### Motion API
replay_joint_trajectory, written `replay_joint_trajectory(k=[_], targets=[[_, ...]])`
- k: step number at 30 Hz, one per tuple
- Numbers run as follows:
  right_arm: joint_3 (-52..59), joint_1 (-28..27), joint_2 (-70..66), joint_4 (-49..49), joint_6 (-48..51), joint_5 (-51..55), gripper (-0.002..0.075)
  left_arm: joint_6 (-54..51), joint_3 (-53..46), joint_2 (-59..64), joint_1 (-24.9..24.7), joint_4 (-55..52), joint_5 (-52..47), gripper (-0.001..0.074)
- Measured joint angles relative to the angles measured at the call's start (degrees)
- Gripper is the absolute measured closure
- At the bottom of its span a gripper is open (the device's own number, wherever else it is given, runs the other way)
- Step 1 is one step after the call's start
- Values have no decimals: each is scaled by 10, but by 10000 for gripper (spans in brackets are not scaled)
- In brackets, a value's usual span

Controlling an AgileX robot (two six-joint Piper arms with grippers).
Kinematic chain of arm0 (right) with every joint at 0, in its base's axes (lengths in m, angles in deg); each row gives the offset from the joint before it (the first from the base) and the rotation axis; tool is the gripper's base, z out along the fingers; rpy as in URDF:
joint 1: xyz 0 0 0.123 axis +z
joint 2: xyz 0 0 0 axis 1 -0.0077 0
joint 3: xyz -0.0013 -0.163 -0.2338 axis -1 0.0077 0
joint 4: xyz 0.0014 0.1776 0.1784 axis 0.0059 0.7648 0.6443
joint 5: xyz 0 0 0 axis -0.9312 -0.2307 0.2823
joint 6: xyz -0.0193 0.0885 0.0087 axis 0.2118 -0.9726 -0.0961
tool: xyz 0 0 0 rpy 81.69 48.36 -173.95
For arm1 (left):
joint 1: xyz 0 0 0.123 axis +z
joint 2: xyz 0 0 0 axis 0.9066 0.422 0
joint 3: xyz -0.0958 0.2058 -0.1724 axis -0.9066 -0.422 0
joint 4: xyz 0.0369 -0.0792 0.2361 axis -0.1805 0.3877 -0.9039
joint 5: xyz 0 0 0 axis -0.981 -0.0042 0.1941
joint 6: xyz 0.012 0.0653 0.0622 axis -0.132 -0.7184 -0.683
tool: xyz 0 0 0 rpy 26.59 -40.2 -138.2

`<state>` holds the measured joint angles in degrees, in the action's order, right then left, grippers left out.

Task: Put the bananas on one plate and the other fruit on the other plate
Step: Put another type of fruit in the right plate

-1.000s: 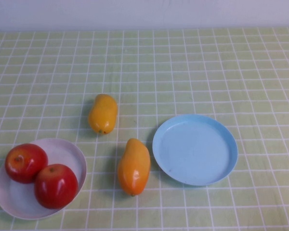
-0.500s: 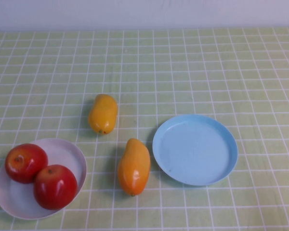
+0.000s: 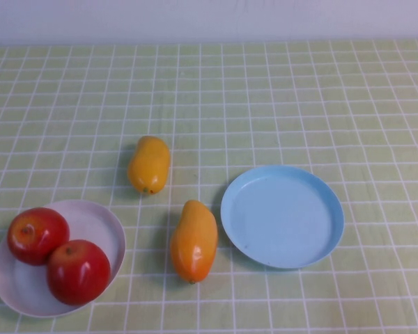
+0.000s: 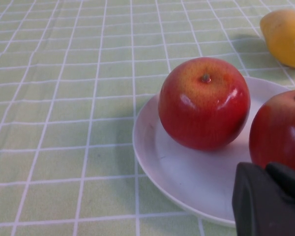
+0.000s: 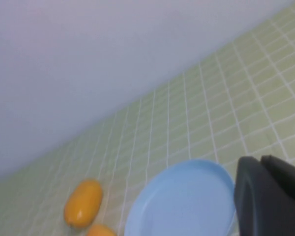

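Beside white plate (image 4: 177, 182), left gripper (image 4: 268, 199) (closed); right gripper (image 5: 268, 196) closed too, seemingly.

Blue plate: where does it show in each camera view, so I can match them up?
High view: blue plate right of centre, empty.
Left wrist view: not in it; white plate with apples instead.
Right wrist view: low centre, beside right gripper.
Shared landmark: far yellow fruit.

Glossy, smooth round red apples (image 4: 204, 103); glossy yellow-orange oblong fruits (image 3: 194, 240); smooth round white plate (image 4: 187, 182); matt green checked cloth tabletop (image 3: 299, 97)
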<state>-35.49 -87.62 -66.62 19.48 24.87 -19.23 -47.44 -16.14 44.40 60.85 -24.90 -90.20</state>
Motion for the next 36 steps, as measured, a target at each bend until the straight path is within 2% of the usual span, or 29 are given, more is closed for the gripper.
replay_joint_trajectory(k=[5,9,19,22,29,36], targets=[[-130,0,-145,-11,86,145,742,0,0,0,0,0,0,731],[-220,0,-259,-40,123,222,742,0,0,0,0,0,0,731],[-389,15,-524,-92,143,298,742,0,0,0,0,0,0,731],[-431,75,-593,-112,123,298,742,0,0,0,0,0,0,731],[-563,275,-746,-223,-20,293,742,0,0,0,0,0,0,731],[-671,418,-881,-253,-96,289,722,0,0,0,0,0,0,731]])
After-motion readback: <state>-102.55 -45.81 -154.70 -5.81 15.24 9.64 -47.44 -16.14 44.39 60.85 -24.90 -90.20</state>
